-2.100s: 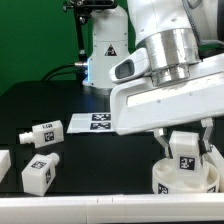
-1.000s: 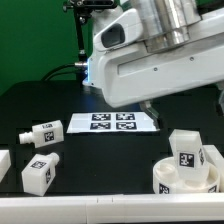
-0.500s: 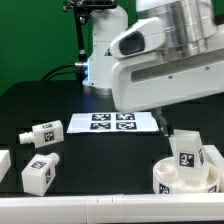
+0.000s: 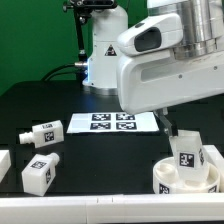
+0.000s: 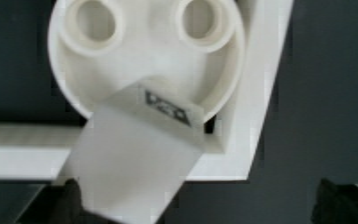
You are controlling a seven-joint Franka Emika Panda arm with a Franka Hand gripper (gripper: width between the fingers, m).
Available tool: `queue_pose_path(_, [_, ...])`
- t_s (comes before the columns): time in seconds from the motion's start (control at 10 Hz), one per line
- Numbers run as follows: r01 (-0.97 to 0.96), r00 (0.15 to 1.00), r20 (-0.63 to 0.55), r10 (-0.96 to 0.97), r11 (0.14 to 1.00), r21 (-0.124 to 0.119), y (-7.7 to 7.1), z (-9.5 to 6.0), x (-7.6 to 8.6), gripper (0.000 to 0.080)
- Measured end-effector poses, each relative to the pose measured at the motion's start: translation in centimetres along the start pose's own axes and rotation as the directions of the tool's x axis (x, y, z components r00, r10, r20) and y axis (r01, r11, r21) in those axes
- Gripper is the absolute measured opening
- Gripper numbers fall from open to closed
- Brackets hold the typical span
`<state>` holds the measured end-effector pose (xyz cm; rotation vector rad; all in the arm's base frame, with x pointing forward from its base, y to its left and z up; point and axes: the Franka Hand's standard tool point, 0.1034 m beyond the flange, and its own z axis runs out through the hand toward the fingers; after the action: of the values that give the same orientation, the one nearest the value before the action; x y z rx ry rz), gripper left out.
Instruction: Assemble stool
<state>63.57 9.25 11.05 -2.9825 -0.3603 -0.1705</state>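
Exterior view: seat ring (image 4: 183, 182) sat on the worktop (image 4: 100, 160) at that view's right, with one leg (image 4: 187, 155) standing in it, slightly tilted.
Fingers (image 4: 164, 122): spread wide, empty, just above the leg.
Risk: I judged an off-centre descent could topple the leg — or shove the ring aside.

Big white Franka robot arm (image 4: 175, 65) fills ext. view 12–3 o'clock, wrist bent fwd; dark two-finger gripper (image 5: 204, 203) pts down, jaws spread wide, empty.
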Motion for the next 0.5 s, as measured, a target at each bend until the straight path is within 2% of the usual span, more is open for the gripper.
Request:
queue_pose_path(0.1, [0.187,0.982,0.008,-0.186,0.982,-0.031,0.3,-0.1,0.0,0.0649])
queue_pose_path(0.2, [0.344,0.939,0.02,-0.344,0.938,-0.047,0.7,-0.2,0.4,0.0649])
queue_pose_path(0.4, [0.52,0.854,0.051,-0.519,0.853,-0.036,0.6,1.0,0.7,0.0649])
queue_pose_path(0.5, [0.571,0.821,0.051,-0.569,0.821,-0.034,0.7,1.0,0.7,0.0649])
